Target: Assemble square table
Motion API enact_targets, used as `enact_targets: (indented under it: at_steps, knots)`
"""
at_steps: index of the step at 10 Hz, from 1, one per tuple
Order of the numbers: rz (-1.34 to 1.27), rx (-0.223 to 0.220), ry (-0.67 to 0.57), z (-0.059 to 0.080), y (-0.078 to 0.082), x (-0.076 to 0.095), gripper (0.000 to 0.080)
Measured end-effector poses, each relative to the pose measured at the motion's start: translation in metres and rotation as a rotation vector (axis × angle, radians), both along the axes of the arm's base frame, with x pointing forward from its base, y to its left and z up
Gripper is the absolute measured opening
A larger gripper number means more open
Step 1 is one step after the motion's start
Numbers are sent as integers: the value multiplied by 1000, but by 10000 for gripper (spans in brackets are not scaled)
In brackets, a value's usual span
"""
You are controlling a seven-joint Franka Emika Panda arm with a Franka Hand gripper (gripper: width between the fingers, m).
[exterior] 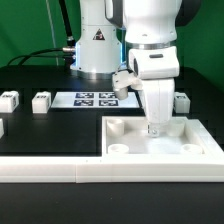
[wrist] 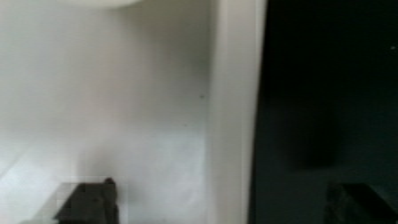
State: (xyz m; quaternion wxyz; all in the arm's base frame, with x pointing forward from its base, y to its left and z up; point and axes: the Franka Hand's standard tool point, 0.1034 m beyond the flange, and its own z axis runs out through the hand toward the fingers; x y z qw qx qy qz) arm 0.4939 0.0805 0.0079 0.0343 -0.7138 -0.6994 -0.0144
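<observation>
The white slab (exterior: 195, 148) looks light, stiff, slippery plastic, best gripped by its raised rim; the gripper (exterior: 155, 128) straddles the rim, fingers (wrist: 89, 203) spread wide, holding nothing

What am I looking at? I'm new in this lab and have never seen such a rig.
A white robot arm ends in a two-finger gripper. One picture comes from a camera off the arm; the blurry one from a camera on its wrist, looking past the dark fingers. On the black table lie the square table top, a white slab with corner pockets, small white leg blocks, a flat marker board and a long white rail. The gripper straddles the slab's rim, jaws apart, holding nothing.
</observation>
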Motion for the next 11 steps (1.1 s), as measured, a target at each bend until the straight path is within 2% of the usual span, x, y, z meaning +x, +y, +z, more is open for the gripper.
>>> enact_targets:
  at_steps: [1,5,6,7,9,11]
  knots:
    - [-1,0,0,0,0,0,633]
    - [-3,0,0,0,-1,0,648]
    - [-46,-1,-20,8,-2,1,648]
    - [-109,-3,-43,22,-2,-2,648]
    - [-243,10,-103,41,6,-13,648]
    - [-274,9,-105,45,5,-22,648]
